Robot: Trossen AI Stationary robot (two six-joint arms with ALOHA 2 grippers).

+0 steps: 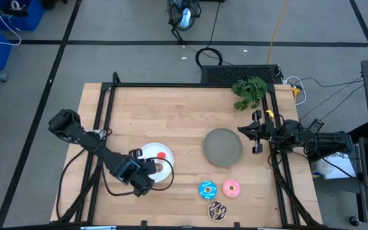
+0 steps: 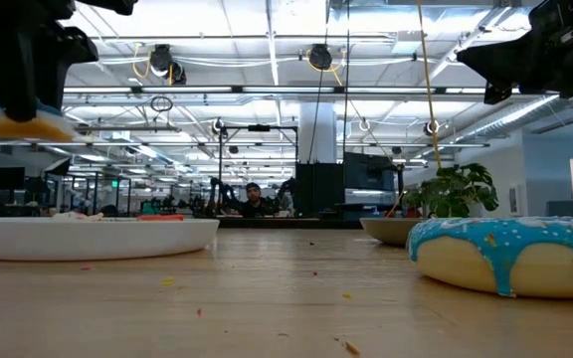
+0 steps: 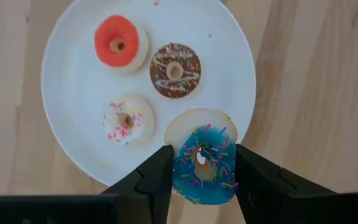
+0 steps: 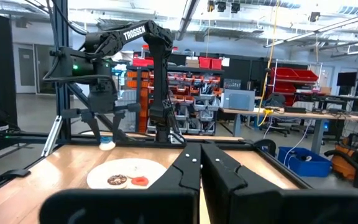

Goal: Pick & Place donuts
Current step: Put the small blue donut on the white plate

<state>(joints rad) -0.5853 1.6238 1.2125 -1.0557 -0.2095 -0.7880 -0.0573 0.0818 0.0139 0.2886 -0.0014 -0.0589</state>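
Light butcher-block planks are forming the table point(image 1: 171, 108), framed by black rails, with a workshop of shelving and benches stretching behind it and a person sitting far off in the low view. Near the front left, the left gripper point(image 3: 201, 180) is hovering over the edge of the round white plate point(image 3: 73, 81), its fingers point(image 3: 157, 177) partly spread and pinching a tiny blue sprinkled donut point(image 3: 205, 165) between them, lifted clear of the plate. On the plate are lying a tiny red donut point(image 3: 118, 42), a tiny chocolate donut point(image 3: 175, 70) with pale drizzle and a tiny white sprinkled donut point(image 3: 125, 119). Toward the front right, three larger donuts are sitting close together on the bare wood: blue sprinkled point(image 1: 207, 189), pink point(image 1: 231, 188) and chocolate with white drizzle point(image 1: 217, 209). Just behind them is resting the round gray plate point(image 1: 223, 147). Beside the table's right edge, the right gripper point(image 1: 256, 133) is waiting with its fingers pressed together, holding nothing. A small green plant point(image 1: 250, 91) is standing at the back right.
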